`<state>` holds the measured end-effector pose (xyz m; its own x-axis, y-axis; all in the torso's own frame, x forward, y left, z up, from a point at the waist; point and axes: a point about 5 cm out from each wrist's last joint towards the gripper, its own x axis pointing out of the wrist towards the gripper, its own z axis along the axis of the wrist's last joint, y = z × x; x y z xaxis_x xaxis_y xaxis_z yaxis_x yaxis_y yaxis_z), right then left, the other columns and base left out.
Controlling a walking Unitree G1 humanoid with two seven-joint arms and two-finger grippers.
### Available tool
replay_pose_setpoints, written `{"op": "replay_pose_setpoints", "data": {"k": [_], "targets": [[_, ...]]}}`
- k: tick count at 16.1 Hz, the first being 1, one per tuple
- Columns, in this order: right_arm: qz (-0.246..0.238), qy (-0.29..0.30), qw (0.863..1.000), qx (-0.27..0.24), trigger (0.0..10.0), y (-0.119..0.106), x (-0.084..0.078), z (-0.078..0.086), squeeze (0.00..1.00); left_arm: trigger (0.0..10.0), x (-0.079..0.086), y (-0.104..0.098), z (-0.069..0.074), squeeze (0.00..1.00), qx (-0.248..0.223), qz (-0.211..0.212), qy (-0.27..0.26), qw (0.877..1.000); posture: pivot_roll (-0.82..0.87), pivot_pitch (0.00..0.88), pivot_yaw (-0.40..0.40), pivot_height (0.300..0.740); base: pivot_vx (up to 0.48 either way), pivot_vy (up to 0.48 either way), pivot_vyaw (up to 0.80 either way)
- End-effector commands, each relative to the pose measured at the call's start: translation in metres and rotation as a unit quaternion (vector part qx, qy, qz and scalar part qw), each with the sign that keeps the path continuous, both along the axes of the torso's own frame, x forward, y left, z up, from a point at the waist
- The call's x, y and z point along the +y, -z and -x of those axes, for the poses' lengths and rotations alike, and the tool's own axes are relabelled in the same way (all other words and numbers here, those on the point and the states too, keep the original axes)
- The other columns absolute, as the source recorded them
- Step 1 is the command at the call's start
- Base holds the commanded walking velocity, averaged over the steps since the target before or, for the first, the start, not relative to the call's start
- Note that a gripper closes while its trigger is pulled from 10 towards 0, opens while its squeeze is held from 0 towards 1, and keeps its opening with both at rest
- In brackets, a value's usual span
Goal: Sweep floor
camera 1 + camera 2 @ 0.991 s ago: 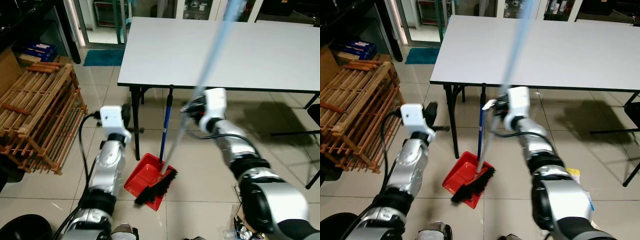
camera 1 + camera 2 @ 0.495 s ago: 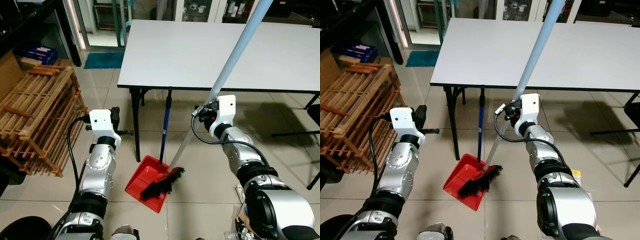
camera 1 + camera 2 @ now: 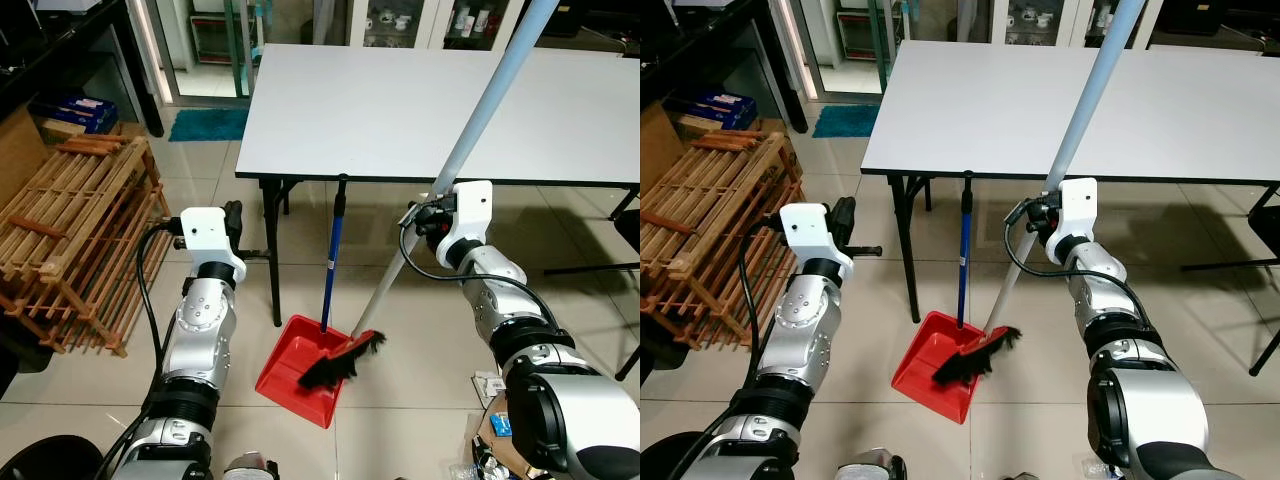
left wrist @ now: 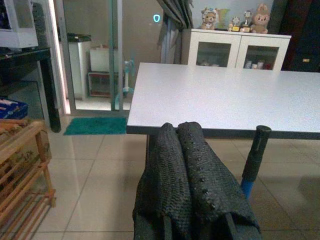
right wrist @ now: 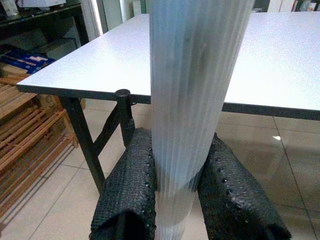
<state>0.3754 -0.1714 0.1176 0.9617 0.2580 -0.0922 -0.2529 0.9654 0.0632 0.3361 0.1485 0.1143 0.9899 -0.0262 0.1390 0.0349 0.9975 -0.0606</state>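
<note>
The right tool [image 5: 187, 192] is clenched around the pale blue pole of the broom [image 3: 470, 140], low on the shaft, just in front of the white bench [image 3: 420, 100]. The broom slants down across the bench edge to its black bristle head [image 3: 342, 362], which is over the right side of the red dustpan [image 3: 296, 370] on the tiled floor [image 3: 400, 400].

The pole is ribbed plastic or thin metal, probably light and stiff, but long, so held this low the top end will likely swing and twist in the grip. The ribbing should help the textured fingers [image 5: 127, 195] against slipping. The bristles look soft and springy; pressing too hard would likely splay them and flick dust past the pan. The dustpan stands alone with its blue upright handle [image 3: 331, 250] near the bench leg; it looks light and could slide on the glossy tiles if the broom pushes it. The handle's black top is the natural place to steady it.

The left tool [image 4: 192, 175] hangs free beside that handle with its fingers pressed together, holding nothing.

The broom's top runs out of frame. Whether any dirt lies in the pan or under the bristles is too small to tell. At the lower right edge some packets on the floor are cut off.
</note>
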Motion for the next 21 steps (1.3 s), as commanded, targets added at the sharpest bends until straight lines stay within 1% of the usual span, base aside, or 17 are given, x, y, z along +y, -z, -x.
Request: {"op": "replay_pose_setpoints", "data": {"k": [1,4,9,15,21], "targets": [[-0.002,0.003,0.999,-0.041,10.0,-0.020,0.005,-0.008,0.00,10.0,-0.004,-0.006,-0.004,0.00,-0.005,0.002,0.002,1.000,0.02,0.003,-0.026,0.740,0.000,0.000,0.00],[-0.008,-0.006,0.999,-0.036,10.0,-0.017,0.015,-0.007,0.00,10.0,-0.007,-0.007,-0.004,0.00,-0.008,0.009,0.003,1.000,0.02,0.013,-0.026,0.740,0.000,0.000,0.00],[-0.011,-0.010,0.999,-0.035,10.0,-0.020,0.018,-0.009,0.00,10.0,-0.009,-0.008,-0.003,0.00,-0.010,0.015,0.004,1.000,0.02,0.031,-0.037,0.740,-0.293,0.000,0.00],[-0.014,-0.017,0.999,-0.030,10.0,-0.017,0.022,-0.008,0.00,10.0,-0.011,-0.007,-0.001,0.00,-0.011,0.020,0.006,1.000,0.02,0.051,-0.037,0.740,-0.299,0.000,0.00],[-0.014,-0.015,0.999,-0.024,10.0,-0.013,0.022,-0.006,0.00,10.0,-0.015,-0.007,0.000,0.00,-0.009,0.022,0.010,1.000,0.02,0.062,-0.037,0.740,-0.279,0.000,0.00]]}}
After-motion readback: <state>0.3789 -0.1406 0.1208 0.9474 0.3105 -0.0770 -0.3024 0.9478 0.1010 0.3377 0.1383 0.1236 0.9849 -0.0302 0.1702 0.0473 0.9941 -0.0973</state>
